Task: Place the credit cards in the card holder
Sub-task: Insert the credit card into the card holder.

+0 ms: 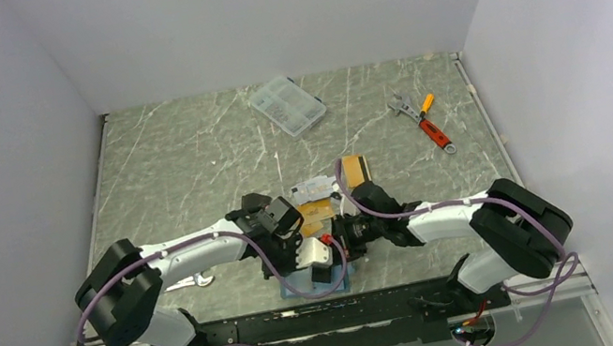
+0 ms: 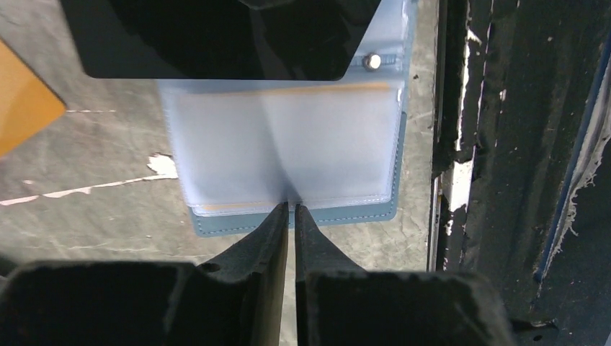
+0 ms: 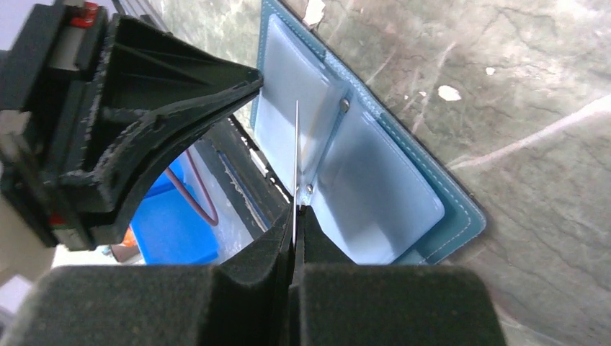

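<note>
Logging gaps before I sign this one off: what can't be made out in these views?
Top view: card holder almost wholly hidden under both arms.
Right wrist: right gripper, jaws shut, pinches a thin sheet seen edge-on; card or sleeve, unclear.
Left wrist: black shape covers the holder's far part; orange card cut by the left edge.
Top view: print on the credit cards too small.

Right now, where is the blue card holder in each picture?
Top view: card holder low centre, mostly hidden under the arms.
Left wrist: centre, lying open.
Right wrist: centre right, lying open.
Landmark: left gripper, tips at the holder's edge, in all three.
</note>
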